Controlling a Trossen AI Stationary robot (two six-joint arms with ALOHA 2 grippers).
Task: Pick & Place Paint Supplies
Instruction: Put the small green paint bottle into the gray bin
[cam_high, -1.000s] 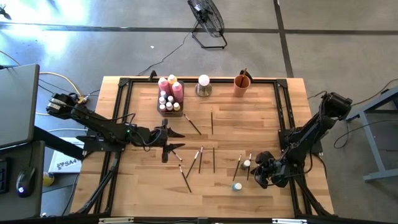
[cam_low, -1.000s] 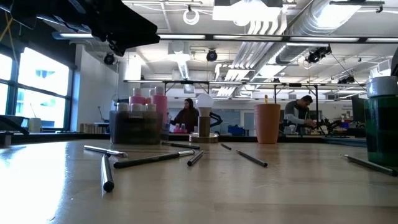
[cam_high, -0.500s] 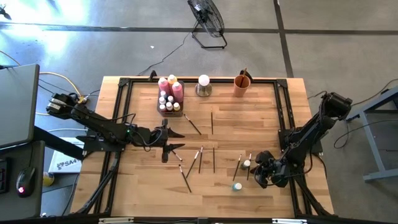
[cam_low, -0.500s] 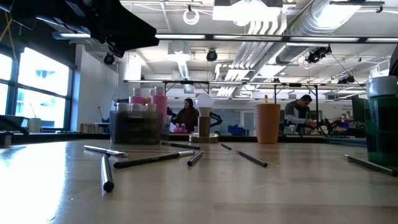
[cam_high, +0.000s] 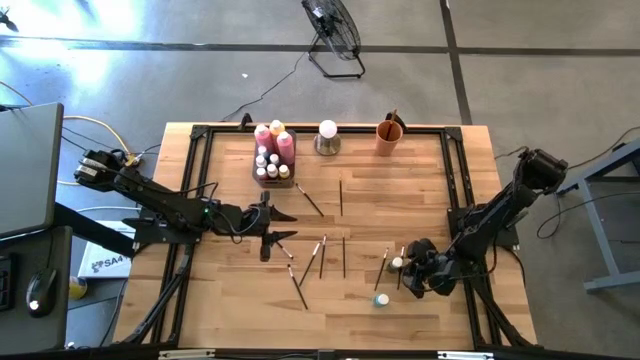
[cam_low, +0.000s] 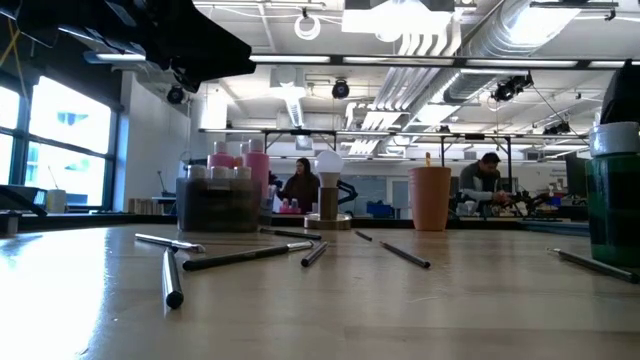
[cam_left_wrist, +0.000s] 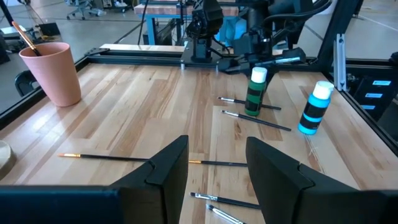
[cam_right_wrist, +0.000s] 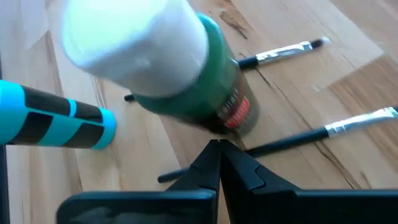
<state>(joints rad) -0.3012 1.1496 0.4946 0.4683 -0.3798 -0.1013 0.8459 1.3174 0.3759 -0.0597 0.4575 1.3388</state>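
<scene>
Right wrist view: your right gripper (cam_right_wrist: 219, 147) sitting clenched, holding nothing, beside green bottle (cam_right_wrist: 186, 74) standing among brushes (cam_right_wrist: 292, 50); red label unreadable. Left gripper (cam_left_wrist: 214, 165) hovering parted, empty. White box (cam_high: 100, 264) beside table showing "SA4".

A white box (cam_high: 100, 263) on the floor left of the table shows "SA4"; the green bottle's (cam_right_wrist: 193, 87) red label is unreadable
</scene>
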